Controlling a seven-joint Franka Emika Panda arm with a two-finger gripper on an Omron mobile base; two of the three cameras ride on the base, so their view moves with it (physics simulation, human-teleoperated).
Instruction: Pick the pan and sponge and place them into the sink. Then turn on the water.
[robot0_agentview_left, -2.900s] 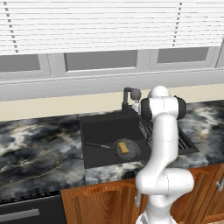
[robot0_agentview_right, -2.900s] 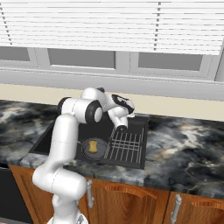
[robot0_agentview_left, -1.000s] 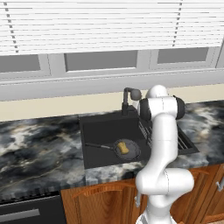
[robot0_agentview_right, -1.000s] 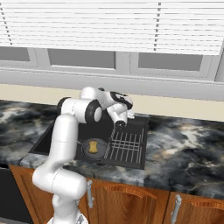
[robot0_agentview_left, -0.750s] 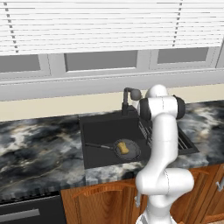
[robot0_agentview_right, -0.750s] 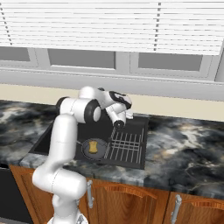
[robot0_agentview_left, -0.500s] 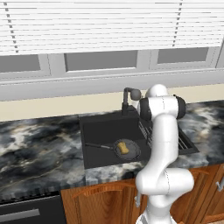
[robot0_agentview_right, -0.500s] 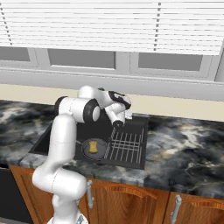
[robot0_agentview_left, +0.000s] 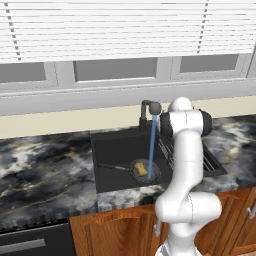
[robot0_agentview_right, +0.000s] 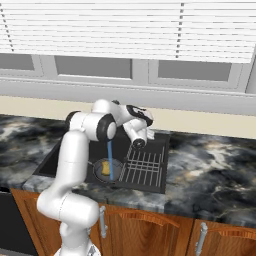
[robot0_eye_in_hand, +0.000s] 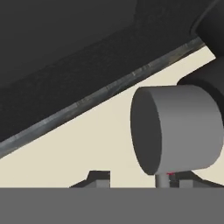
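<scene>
The black sink (robot0_agentview_left: 112, 150) holds the dark pan (robot0_agentview_left: 152, 175) with its thin handle pointing left, and the yellow sponge (robot0_agentview_left: 141, 168) lies in the pan. A thin blue stream of water (robot0_agentview_left: 152, 145) falls from the black faucet (robot0_agentview_left: 145, 112) onto the pan. In the right base view the water (robot0_agentview_right: 110, 159) lands beside the sponge (robot0_agentview_right: 104, 167) in the pan (robot0_agentview_right: 116, 166). My gripper (robot0_eye_in_hand: 136, 178) is open right by the faucet's grey round handle (robot0_eye_in_hand: 175, 129), with nothing held. My white hand (robot0_agentview_right: 135, 131) hangs over the sink's back edge.
A wire dish rack (robot0_agentview_right: 145, 167) fills the right part of the sink (robot0_agentview_right: 52, 161). Dark marble counter (robot0_agentview_left: 45, 165) runs to both sides, with a beige backsplash (robot0_agentview_left: 75, 120) and window blinds behind. Wooden cabinet doors (robot0_agentview_right: 150, 230) are below.
A blue stream of water now runs from the faucet, where none ran before. The jaws have parted beside the faucet handle. Pan and sponge stay put.
</scene>
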